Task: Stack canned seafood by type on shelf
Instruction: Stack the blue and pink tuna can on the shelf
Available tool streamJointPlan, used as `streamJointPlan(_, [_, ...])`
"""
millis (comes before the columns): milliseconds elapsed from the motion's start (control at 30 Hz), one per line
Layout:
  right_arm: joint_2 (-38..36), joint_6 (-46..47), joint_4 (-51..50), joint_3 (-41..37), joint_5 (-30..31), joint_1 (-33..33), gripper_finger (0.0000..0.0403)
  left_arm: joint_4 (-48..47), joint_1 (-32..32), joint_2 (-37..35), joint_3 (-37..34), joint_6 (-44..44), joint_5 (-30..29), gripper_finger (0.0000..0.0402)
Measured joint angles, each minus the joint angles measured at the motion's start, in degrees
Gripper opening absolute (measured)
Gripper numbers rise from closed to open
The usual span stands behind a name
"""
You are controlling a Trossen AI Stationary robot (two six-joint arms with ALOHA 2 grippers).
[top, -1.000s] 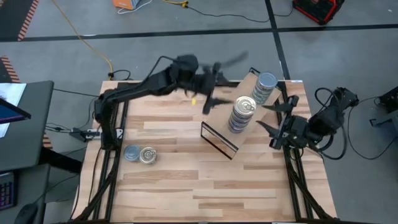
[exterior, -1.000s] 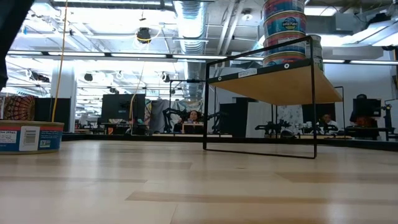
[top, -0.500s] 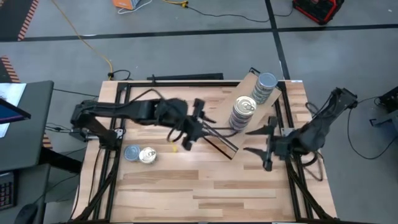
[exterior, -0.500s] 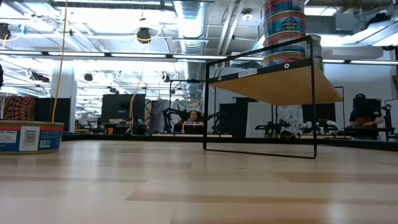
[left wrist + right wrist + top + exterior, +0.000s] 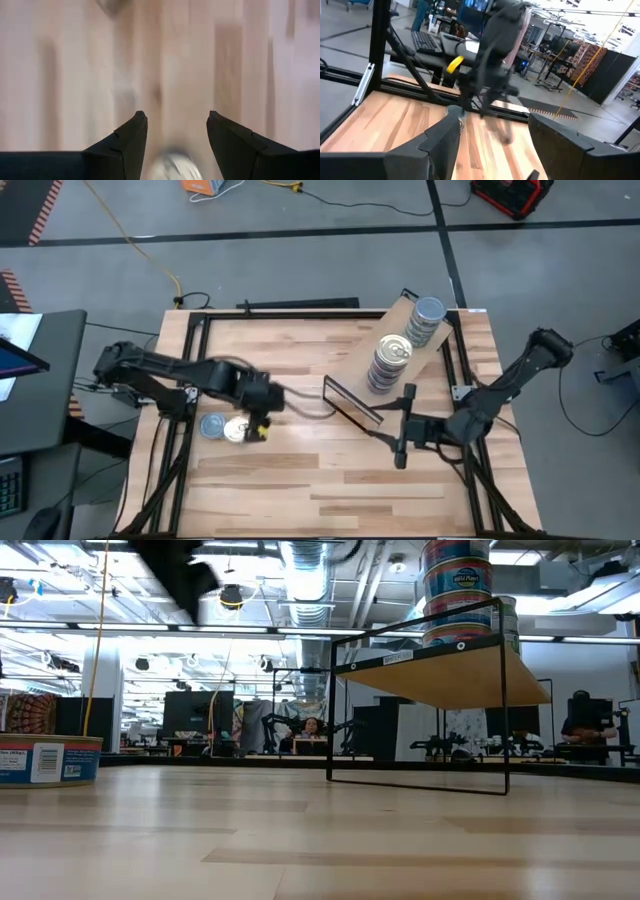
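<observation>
The shelf (image 5: 350, 402) stands at the table's far right on its thin black frame. It carries a stack of gold-lidded tins (image 5: 390, 363) and a stack of blue-lidded tins (image 5: 426, 320). Two loose tins rest flat on the tabletop at the left, one blue-lidded (image 5: 212, 425) and one gold-lidded (image 5: 238, 430). My left gripper (image 5: 258, 426) hangs open just right of the gold one, tipped down; a blurred tin (image 5: 172, 164) shows low between its fingers (image 5: 131, 135). My right gripper (image 5: 398, 438) is open and level, in front of the shelf, with nothing in it.
Black frame rails (image 5: 180, 430) run along the table's left and right edges. Bare tabletop (image 5: 320, 480) lies between the loose tins and the near edge. In the low view a tin (image 5: 45, 760) stands at the left and the shelf board (image 5: 450, 675) at the right.
My left gripper has swung from the far side beside the shelf toward the table's left and near edge, sinking and tipping downward until it is by the two loose tins. My right gripper has moved from the right edge toward the near edge and the table's middle.
</observation>
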Motion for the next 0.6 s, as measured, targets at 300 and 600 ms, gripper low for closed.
streamJointPlan(300, [5.3,0.6,10.3,0.0,0.0,0.6,0.0271,-3.6,-10.2,0.0,-16.4,-16.2,-1.5,0.0194])
streamJointPlan(600, [8.7,1.5,17.7,0.0,0.0,3.2,0.0271,0.9,-15.1,0.0,-24.7,-22.7,-7.4,0.0194])
